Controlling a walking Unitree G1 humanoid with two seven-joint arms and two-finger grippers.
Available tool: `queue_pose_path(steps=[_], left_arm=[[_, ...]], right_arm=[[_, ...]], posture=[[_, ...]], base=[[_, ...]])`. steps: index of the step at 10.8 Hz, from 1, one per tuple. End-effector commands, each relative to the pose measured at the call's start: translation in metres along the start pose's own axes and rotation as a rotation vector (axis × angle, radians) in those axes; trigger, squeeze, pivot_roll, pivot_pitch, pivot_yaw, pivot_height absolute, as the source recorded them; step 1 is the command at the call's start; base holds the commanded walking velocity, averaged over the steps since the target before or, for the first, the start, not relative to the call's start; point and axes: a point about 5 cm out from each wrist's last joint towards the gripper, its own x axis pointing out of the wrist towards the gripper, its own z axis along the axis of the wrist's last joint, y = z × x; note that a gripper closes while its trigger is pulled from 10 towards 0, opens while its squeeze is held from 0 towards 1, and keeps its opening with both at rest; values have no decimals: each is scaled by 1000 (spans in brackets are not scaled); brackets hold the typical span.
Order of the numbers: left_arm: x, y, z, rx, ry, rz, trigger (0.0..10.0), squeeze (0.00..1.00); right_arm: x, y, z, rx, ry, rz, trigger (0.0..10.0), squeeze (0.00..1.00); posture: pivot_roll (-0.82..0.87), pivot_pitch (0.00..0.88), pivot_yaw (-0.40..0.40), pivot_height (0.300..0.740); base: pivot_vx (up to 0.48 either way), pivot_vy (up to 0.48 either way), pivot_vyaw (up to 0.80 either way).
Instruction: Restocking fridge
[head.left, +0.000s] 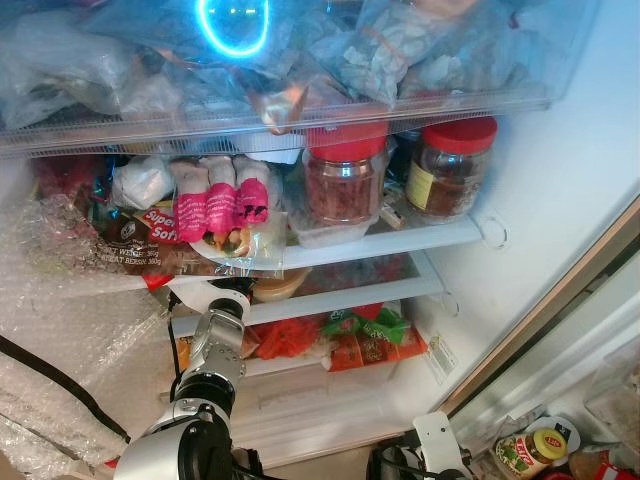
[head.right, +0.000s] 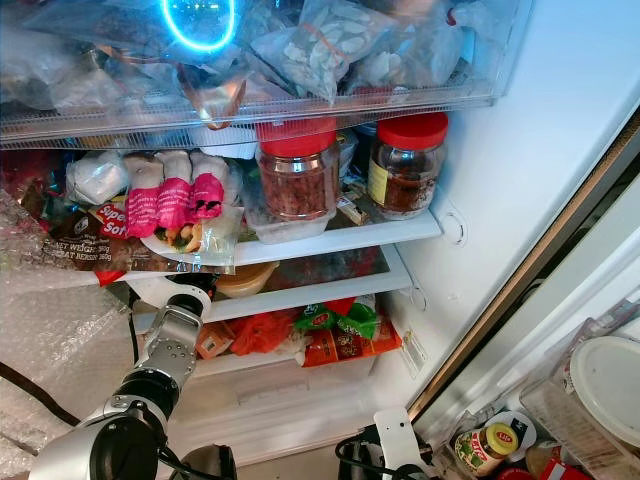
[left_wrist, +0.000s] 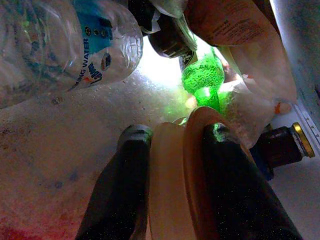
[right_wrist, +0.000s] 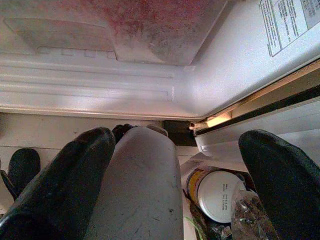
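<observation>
1. Between the two black fingers of the left gripper, a cream and tan lidded container is clamped; the jaws are closed against its sides.
2. Just past that container, one green-lit bottle and one clear water bottle with a blue label are seen on a speckled shelf floor, and one dark jar with a gold lid lies to one side.
3. From the head views, the left arm is seen reaching into the fridge under the middle shelf.
4. Two red-lidded jars stand side by side on that shelf, next to one food packet with three pink-wrapped rolls printed on it.
5. One bread loaf bag lies at the shelf's left end.
6. The right gripper is held low by the fridge's bottom edge, its jaws wide apart and empty.
7. One white-lidded tub is seen beneath it.
8. One yellow-lidded jar sits in the fridge door's shelf, at lower right.
</observation>
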Motion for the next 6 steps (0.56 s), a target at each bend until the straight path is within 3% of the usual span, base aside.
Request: queue_pose_path(steps=[1,4,5,6], left_arm=[[0,0,1,5,-7,5,10000,518],[-1,1,-2,9,3,4,10000,533],[-2,0,-2,10,1,2,10000,467],[-2,2,0,14,-5,3,10000,310]], right_arm=[[-13,10,-43,7,175,37,10000,0],[-13,11,-44,9,176,38,10000,0],[-13,11,-44,9,176,37,10000,0],[-13,11,-44,11,176,36,10000,0]], posture=[[-192,61,-13,631],[-191,57,-11,631],[-192,55,-10,631],[-194,53,-9,631]], base=[[0,0,0],[0,0,0],[0,0,0],[0,0,0]])
